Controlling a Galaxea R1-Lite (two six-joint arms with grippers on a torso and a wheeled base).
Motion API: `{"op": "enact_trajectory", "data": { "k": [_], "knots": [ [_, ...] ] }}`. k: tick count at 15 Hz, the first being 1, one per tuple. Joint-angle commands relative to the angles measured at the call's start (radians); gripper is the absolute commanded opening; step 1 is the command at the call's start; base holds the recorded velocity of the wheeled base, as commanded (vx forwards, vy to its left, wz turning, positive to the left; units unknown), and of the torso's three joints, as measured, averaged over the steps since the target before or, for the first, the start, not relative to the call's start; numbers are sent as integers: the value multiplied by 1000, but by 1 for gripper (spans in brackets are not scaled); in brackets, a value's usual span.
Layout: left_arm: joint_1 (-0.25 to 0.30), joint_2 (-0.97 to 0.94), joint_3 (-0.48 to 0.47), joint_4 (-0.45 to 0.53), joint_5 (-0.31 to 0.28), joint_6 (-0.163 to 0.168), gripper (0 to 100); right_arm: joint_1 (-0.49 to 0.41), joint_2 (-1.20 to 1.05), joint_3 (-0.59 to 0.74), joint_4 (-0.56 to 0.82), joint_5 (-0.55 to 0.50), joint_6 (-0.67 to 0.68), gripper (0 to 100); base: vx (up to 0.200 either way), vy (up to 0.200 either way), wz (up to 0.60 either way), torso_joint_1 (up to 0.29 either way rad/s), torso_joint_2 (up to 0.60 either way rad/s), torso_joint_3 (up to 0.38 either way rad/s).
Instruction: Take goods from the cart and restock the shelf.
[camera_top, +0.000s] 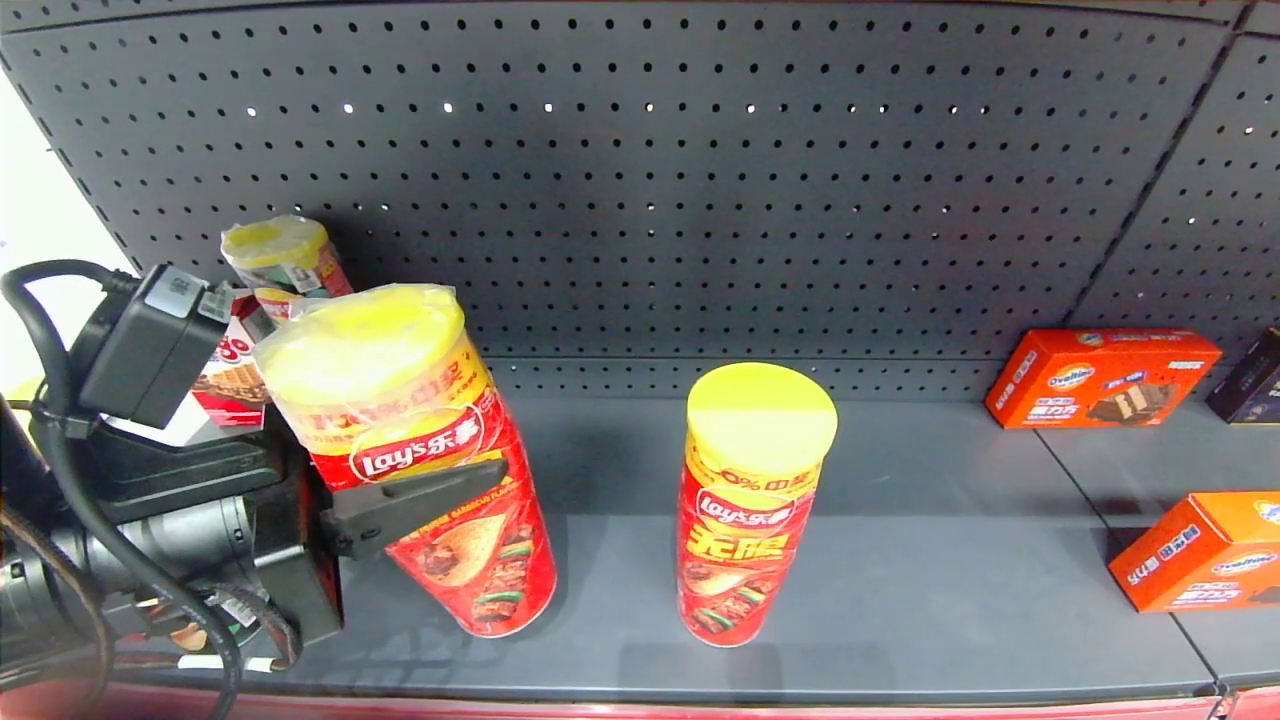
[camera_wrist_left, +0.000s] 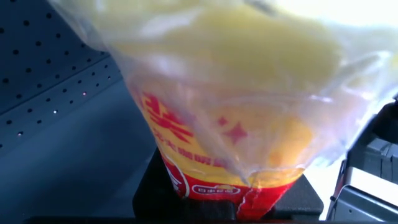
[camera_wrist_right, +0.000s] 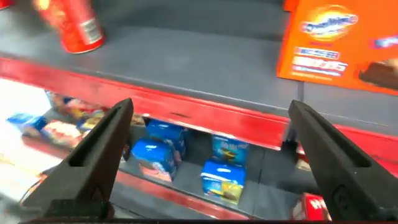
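My left hand (camera_top: 440, 482) grips a tilted chip can (camera_top: 395, 390) near the shelf's (camera_top: 950, 570) front left corner. My right hand (camera_wrist_right: 210, 107) hangs released off the front edge, near an orange box (camera_wrist_right: 339, 43).

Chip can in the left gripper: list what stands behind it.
Behind the held can: a second yellow-lidded can and a red-white box; their lower parts are covered.

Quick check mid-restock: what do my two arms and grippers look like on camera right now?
The left arm is black, with a boxy black camera module carrying white stickers and a thick black cable looping over it. The left gripper has a flat, tapered black finger. The right gripper shows two matching black wedge-shaped fingers.
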Motion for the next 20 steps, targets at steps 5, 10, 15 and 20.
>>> {"op": "enact_trajectory", "data": {
  "k": [5, 10, 15, 20],
  "knots": [
    [-26, 6, -3, 0, 0, 2, 0, -11, 4, 5, -10, -25, -22, 100, 0, 0, 0, 0, 0, 0],
    [-30, 0, -3, 1, 0, 2, 0, -11, 4, 28, -16, -119, 10, 100, 0, 0, 0, 0, 0, 0],
    [-26, 0, 14, 1, 2, 2, 0, -12, 4, 28, -11, -50, -37, 100, 0, 0, 0, 0, 0, 0],
    [-29, 74, -98, 7, 19, 12, 0, -12, 4, 28, -11, -50, -37, 100, 0, 0, 0, 0, 0, 0]
  ]
}}
